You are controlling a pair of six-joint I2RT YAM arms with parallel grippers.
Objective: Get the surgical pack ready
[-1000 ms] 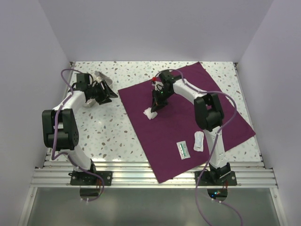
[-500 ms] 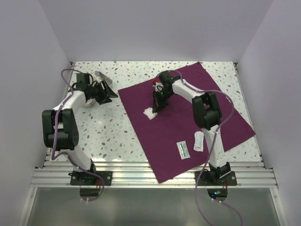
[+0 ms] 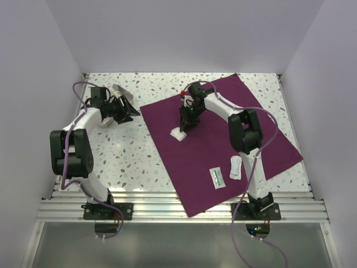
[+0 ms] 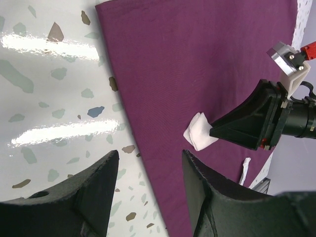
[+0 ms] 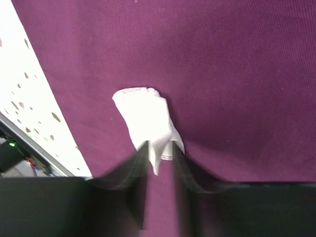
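The surgical pack, a deep purple cloth [image 3: 223, 139], lies spread flat on the right half of the table. It also shows in the left wrist view [image 4: 197, 59] and the right wrist view [image 5: 222, 59]. A white gauze pad [image 3: 177, 134] lies on the cloth near its left edge. My right gripper [image 3: 185, 124] is low over the cloth, and in the right wrist view [image 5: 160, 158] its blurred jaws are opening at the near end of the gauze pad [image 5: 145, 121]. My left gripper [image 3: 127, 111] is open and empty over the bare table left of the cloth [image 4: 150, 163].
A green-and-white packet [image 3: 217, 178] and a white packet [image 3: 235, 167] lie on the cloth's near part. A silvery item [image 3: 119, 90] sits at the back left behind the left gripper. White walls enclose the speckled table [image 3: 128, 156].
The right gripper has shifted slightly at the gauze pad, which has barely moved. The left arm has not moved.
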